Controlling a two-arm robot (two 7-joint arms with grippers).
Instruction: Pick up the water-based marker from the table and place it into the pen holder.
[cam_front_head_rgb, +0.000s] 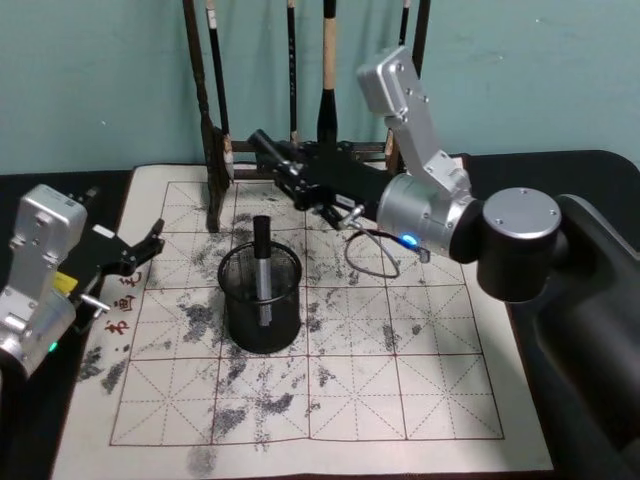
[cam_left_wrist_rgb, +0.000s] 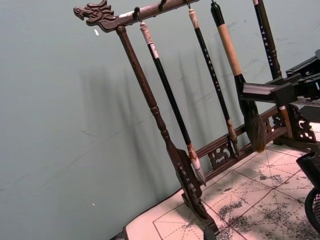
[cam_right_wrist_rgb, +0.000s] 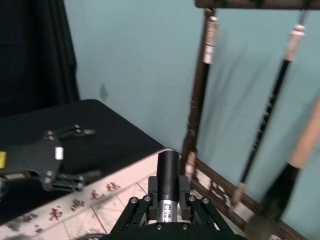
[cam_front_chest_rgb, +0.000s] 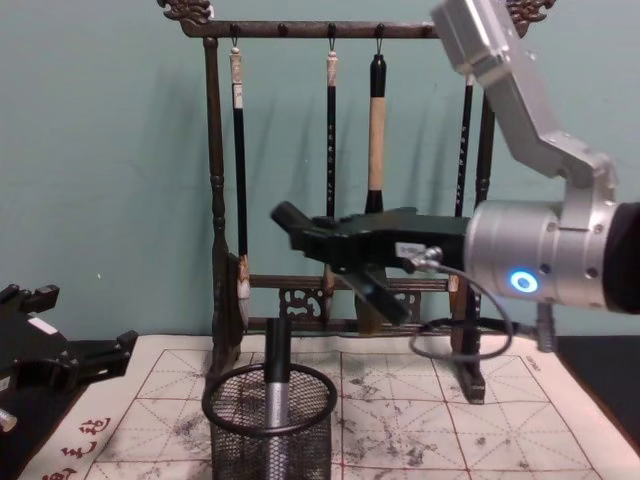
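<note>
Since marker (cam_front_head_rgb: 262, 268) stands upright inside pen holder (cam_front_head_rgb: 261, 299), treat as light, rigid, smooth; regrip mid-barrel only. Right gripper (cam_front_chest_rgb: 290, 222) raised, fingers closed on another marker; left gripper (cam_front_head_rgb: 150, 243) parked, fingers apart.

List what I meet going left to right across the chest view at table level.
Left pincer → pen holder with the marker standing in it → right foot of the brush rack.
</note>
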